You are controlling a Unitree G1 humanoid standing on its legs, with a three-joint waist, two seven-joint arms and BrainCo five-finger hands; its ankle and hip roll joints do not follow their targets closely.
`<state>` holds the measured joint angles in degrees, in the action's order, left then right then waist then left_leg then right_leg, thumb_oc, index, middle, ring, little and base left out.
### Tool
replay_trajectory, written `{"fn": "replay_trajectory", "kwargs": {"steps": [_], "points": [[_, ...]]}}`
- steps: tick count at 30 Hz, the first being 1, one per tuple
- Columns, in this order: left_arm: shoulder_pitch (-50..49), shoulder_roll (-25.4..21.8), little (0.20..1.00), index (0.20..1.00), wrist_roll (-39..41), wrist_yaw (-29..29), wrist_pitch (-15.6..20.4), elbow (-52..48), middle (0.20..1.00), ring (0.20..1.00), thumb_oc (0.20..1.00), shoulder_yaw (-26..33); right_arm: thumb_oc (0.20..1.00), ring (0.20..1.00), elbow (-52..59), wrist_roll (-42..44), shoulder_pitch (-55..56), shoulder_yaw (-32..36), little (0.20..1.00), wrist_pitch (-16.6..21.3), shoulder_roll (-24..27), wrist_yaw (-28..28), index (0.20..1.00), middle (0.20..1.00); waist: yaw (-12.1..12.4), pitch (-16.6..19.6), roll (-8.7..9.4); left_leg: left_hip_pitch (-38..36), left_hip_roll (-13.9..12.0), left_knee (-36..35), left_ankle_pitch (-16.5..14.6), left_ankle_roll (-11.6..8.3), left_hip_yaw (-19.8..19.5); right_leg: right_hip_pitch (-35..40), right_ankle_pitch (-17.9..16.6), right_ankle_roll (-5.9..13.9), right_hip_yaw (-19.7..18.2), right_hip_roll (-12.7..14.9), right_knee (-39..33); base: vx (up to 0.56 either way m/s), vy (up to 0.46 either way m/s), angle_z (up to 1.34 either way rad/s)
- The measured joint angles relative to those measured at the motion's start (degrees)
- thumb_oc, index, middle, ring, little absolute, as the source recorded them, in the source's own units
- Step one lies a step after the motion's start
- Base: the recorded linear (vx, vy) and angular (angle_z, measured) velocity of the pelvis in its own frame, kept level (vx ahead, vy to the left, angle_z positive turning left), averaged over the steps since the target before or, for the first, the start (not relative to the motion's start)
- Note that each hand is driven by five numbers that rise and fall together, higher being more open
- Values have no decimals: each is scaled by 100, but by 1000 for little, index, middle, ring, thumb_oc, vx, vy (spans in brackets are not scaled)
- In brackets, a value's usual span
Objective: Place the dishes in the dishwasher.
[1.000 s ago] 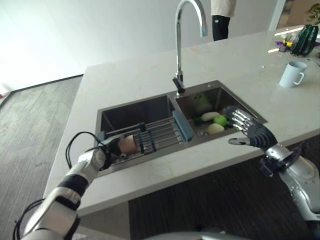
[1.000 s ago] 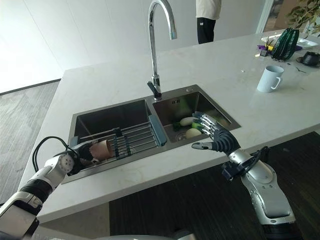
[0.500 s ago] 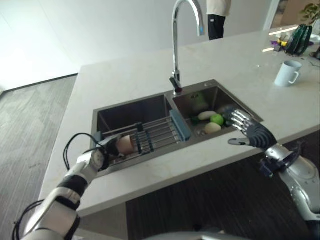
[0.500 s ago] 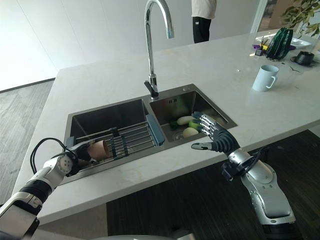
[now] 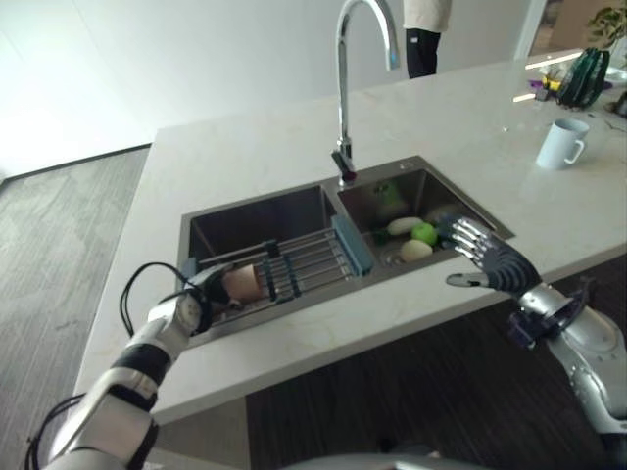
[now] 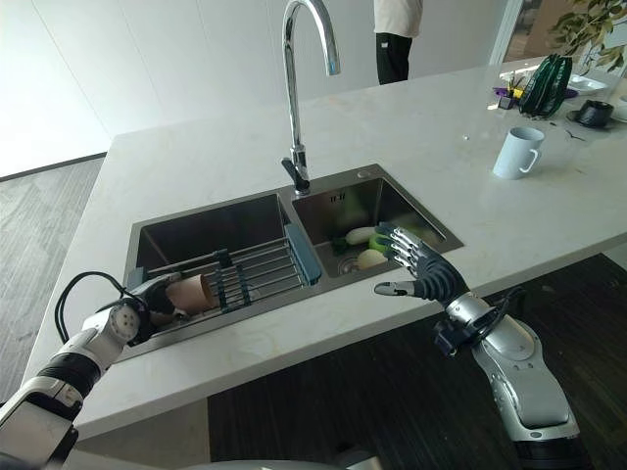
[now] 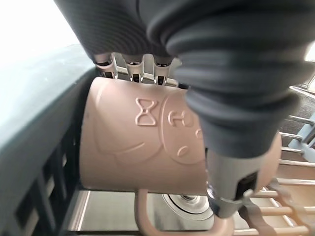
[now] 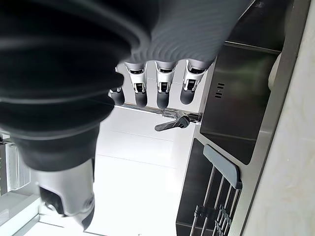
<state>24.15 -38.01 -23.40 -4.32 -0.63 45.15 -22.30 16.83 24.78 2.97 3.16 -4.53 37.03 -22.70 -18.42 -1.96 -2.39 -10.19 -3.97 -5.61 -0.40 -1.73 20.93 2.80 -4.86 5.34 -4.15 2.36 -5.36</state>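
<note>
A pinkish-brown mug [image 5: 242, 284] lies on its side at the left end of a metal drying rack [image 5: 312, 260] that spans the left sink basin [image 5: 257, 219]. My left hand [image 5: 194, 302] is open at it. In the left wrist view the fingers [image 7: 133, 69] reach to the mug [image 7: 142, 147], the thumb is at its side, and its handle points down. My right hand [image 5: 490, 264] hovers open over the front rim of the right basin [image 6: 387, 201], fingers [image 8: 162, 83] straight and holding nothing.
The right basin holds a green apple [image 5: 424, 233] and pale vegetables [image 5: 405, 226]. A tall faucet [image 5: 345, 88] rises behind the divider. On the counter at far right stand a white mug [image 5: 565, 144] and a green object [image 5: 588, 78]. A person [image 5: 426, 29] stands behind.
The whole picture has shifted slightly, so the camera moved. Both hands and the mug keep their places relative to the sink.
</note>
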Motion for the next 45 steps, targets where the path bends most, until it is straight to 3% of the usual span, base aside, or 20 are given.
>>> {"fn": "replay_trajectory", "kwargs": {"steps": [18,22,32,33,34,45], "points": [[2,131,1000,1000,-32,118,-151,166,1000,1000,1000,0,1000,1000,92,-6,3,-20,1000,-6,29,1,1000,1000,-19,4,-7,-5,-1,0,1,0,0,3,-1,-2,0,-1,0,0,0,0],[22,137,1000,1000,-86,103,-185,332,1000,1000,1000,0,1000,1000,198,-9,3,-25,1000,-6,29,0,1000,1000,-113,10,-16,-18,-2,0,1,0,4,14,-1,-1,-2,-2,0,0,0,0],[233,322,1000,1000,-305,-266,-541,757,1000,1000,1000,-4,1000,1000,221,-12,5,-39,1000,-152,35,1,1000,1000,-190,58,-93,-61,-10,0,-3,-3,16,7,0,-1,-25,-16,0,2,-1,-1],[240,350,366,366,-311,-286,-598,792,366,366,366,-4,1000,1000,274,-12,5,-39,1000,-193,37,2,1000,1000,-194,72,-114,-63,-14,0,-4,-6,18,4,-1,-2,-35,-25,0,12,-6,-4],[240,353,200,200,-312,-295,-614,799,200,200,200,1,1000,1000,308,-12,6,-39,1000,-212,38,0,1000,1000,-196,77,-121,-64,-16,0,-5,-6,19,3,-1,-2,-40,-28,0,23,5,-4],[280,367,200,200,-483,-234,-630,1006,200,200,200,91,1000,1000,393,-13,17,-52,1000,-218,56,-5,1000,1000,-195,219,-92,-68,-66,0,-12,-50,31,-9,-4,-6,-69,-86,0,-7,-3,-1]]}}
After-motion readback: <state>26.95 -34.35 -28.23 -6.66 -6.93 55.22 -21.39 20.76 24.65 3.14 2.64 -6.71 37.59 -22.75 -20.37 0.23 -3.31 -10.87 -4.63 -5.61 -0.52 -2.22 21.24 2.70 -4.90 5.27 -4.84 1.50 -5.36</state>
